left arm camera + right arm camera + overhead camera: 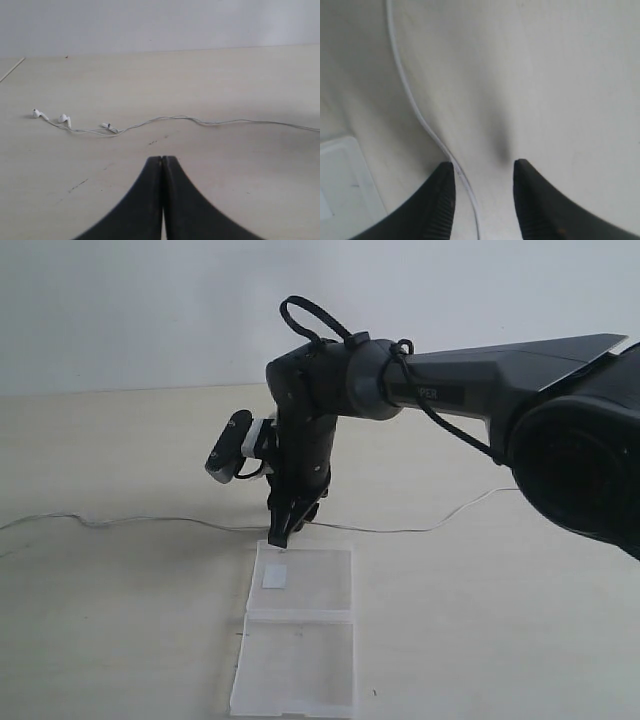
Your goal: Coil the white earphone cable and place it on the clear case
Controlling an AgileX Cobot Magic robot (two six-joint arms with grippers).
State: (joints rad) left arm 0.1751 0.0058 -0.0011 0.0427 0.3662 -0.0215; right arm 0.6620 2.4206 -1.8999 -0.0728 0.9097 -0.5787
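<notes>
The white earphone cable (150,521) lies stretched across the table from left to right, just beyond the clear case (310,585). The case lies open, two flat halves, with a small white label (273,578) in the far half. My right gripper (284,534) points down at the cable by the case's far left corner. In the right wrist view it is open (484,167), and the cable (410,95) runs between its fingers, close to one of them. In the left wrist view my left gripper (162,159) is shut and empty, short of the cable (175,118), its earbuds (64,119) and plug (106,126).
The right arm (480,380) reaches in from the right, its wrist camera (230,448) jutting left. A corner of the case (340,185) shows beside the right fingers. A pale wall (150,300) rises behind the cream table (500,620). Small dark scuffs (152,142) mark the tabletop.
</notes>
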